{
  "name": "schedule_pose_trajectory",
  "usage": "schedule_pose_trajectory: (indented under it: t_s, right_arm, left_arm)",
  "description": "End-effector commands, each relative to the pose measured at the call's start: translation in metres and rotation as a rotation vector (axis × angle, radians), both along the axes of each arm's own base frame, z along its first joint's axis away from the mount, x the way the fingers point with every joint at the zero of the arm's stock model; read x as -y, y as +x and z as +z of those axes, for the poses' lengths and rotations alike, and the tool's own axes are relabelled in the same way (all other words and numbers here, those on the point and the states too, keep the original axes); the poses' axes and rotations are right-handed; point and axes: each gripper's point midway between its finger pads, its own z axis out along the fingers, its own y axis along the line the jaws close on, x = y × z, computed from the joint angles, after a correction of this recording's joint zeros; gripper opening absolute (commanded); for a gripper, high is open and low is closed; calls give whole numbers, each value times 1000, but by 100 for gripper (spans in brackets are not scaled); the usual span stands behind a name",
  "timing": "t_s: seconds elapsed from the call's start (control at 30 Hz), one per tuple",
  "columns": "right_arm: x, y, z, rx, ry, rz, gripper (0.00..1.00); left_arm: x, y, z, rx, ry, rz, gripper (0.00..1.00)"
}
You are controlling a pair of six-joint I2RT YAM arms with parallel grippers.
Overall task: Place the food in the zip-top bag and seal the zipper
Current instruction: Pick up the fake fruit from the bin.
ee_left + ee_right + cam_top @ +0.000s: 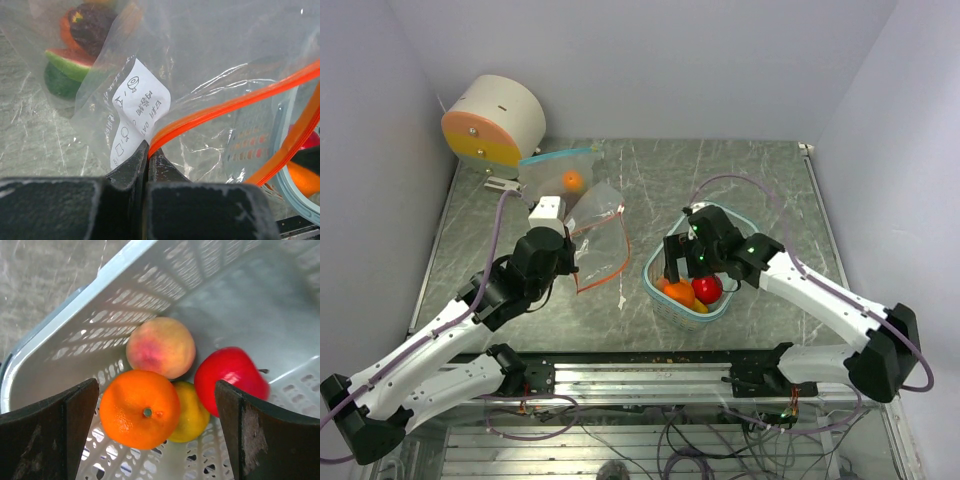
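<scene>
Now the right claw (157, 400) hangs wide open over the teal tub (250, 295) and touches nothing. The orange (140, 410) lies just between its fingers, with a peach (160, 347), a red apple (230, 377) and a yellow fruit (192, 415) beside it. The left claw (148, 150) is closed tight on the edge of the zip-top bag (215, 55), at the zipper strip (225, 107), above the desk (740, 190). A watermelon slice (65, 67) lies inside another bag. The step in hand seems to be picking the next fruit: the right claw should go down and close around the orange.
</scene>
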Motion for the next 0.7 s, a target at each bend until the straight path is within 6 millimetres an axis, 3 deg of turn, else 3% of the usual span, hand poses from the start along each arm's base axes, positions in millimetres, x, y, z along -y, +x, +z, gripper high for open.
schedule_pose_trajectory:
  t_s: [0.0, 0.2, 0.27, 0.37, 0.5, 0.6, 0.67]
  right_arm:
    - [-18, -16, -23, -104, 51, 88, 100]
    - [-11, -23, -51, -155, 17, 64, 97]
    - [-10, -24, -56, -161, 13, 67, 88]
    - [-12, -25, -57, -161, 25, 72, 66]
    - [-5, -17, -40, -108, 0, 54, 39]
    - [0, -5, -11, -24, -12, 37, 22]
    - [3, 2, 13, 35, -8, 24, 21]
  left_arm:
    - [-6, 2, 9, 30, 1, 19, 7]
    - [-1, 4, 2, 19, 2, 11, 7]
    - [0, 5, 1, 17, 3, 10, 7]
    - [2, 6, -2, 14, -1, 9, 7]
    - [4, 6, -4, 6, 0, 2, 7]
    - [4, 6, -5, 7, -8, 6, 7]
    - [5, 6, -6, 6, -13, 4, 7]
